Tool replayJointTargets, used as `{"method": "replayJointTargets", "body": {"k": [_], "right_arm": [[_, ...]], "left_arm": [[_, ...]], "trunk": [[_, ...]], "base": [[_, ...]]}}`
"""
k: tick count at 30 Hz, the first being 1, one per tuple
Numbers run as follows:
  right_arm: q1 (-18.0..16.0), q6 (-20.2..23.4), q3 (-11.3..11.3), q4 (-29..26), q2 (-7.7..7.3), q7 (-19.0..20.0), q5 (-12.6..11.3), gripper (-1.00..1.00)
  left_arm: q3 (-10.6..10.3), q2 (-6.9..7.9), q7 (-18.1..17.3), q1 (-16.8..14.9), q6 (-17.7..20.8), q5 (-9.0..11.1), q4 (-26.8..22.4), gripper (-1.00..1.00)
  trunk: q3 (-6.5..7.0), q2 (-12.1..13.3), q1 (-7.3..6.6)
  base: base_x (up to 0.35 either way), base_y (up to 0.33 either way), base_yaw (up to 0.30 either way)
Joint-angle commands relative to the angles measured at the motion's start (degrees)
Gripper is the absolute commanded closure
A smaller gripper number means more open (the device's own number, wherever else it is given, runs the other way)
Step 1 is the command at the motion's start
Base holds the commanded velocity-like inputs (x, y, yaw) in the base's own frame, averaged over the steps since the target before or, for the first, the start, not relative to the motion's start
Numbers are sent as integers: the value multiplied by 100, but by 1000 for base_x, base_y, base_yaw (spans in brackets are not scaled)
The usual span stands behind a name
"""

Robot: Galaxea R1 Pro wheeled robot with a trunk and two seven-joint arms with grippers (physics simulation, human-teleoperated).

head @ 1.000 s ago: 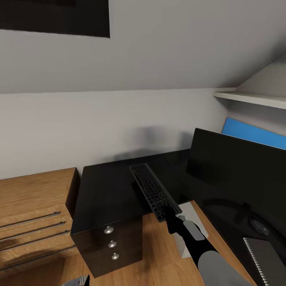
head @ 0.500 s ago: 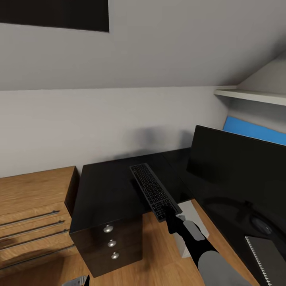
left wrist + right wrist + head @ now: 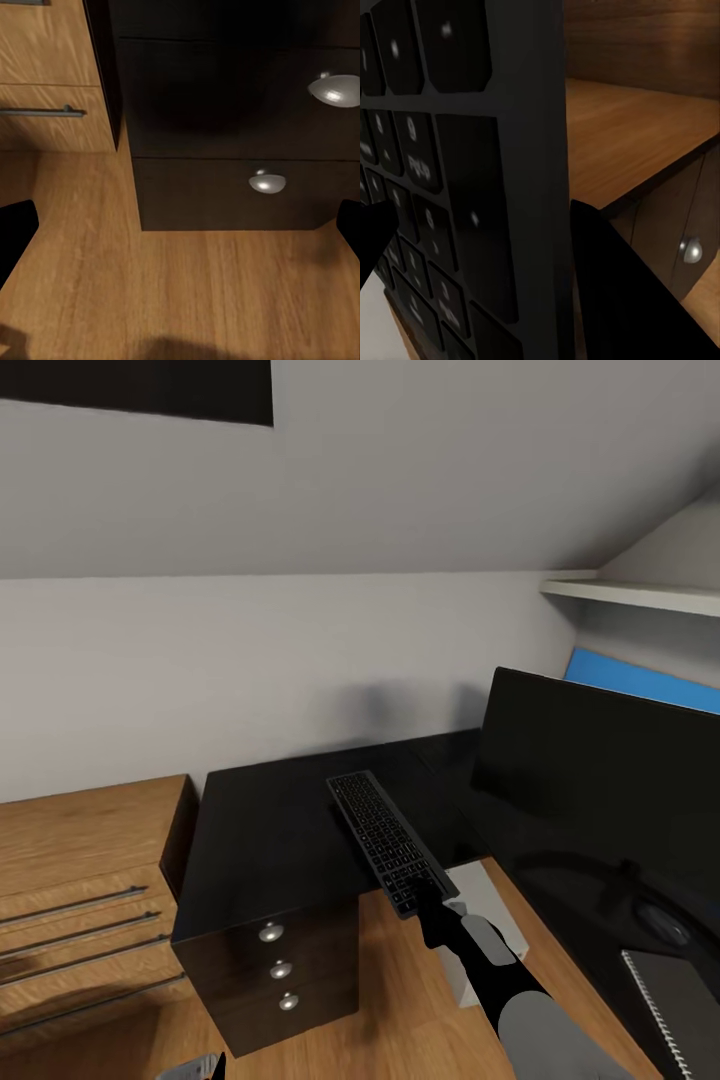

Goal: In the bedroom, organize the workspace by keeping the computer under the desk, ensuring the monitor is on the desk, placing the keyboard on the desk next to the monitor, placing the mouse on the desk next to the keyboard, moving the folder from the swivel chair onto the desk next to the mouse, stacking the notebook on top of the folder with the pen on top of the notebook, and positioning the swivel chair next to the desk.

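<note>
We find the keyboard [image 3: 385,842] held at its near short end by the right gripper [image 3: 428,901], the fingers pinching the edge; the right wrist view shows a dark finger [image 3: 622,300] on one side of the board's rim and another against the key face. The board is carried above the desk [image 3: 270,830], most of its length over the black top, the gripped end overhanging the front edge. It appears tilted, far end up, though we cannot tell whether any part touches the top.

In our judgement the step in hand is setting the keyboard down beside the monitor [image 3: 600,790]. To do it well, the arm should level the board, carry it further in so that no part overhangs, lower it flat, and release only once it rests on the surface. It should end near the screen without striking the screen's edge or stand. A one-end grip leaves a long lever; slow wrist motion will limit swinging.

The keyboard is flat, black and rectangular, with rows of dark keys bearing faint pale legends.

The left gripper [image 3: 180,225] is spread, its fingertips at opposite edges of the left wrist view, hanging over the wood floor [image 3: 187,300] before the black drawers [image 3: 280,970] with silver knobs. To the right of the monitor's stand lies the grey notebook [image 3: 672,1005], and a blue panel [image 3: 640,682] shows behind the screen. A wooden cabinet [image 3: 80,860] stands just beside the desk's left end.
</note>
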Motion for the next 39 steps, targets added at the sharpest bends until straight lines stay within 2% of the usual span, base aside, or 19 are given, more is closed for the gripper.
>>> {"method": "replayJointTargets", "body": {"k": [1, 39], "right_arm": [[-2, 22, -35, -15, 6, -17, -68, 100], [-3, 24, -43, -18, 6, -26, -77, 100]], "left_arm": [[-23, 1, -44, -3, -13, 60, 5, -100], [-23, 1, -52, -2, -13, 60, 5, -100]], "trunk": [[-7, -5, 1], [-7, -5, 1]], "base": [[0, 0, 0], [0, 0, 0]]}}
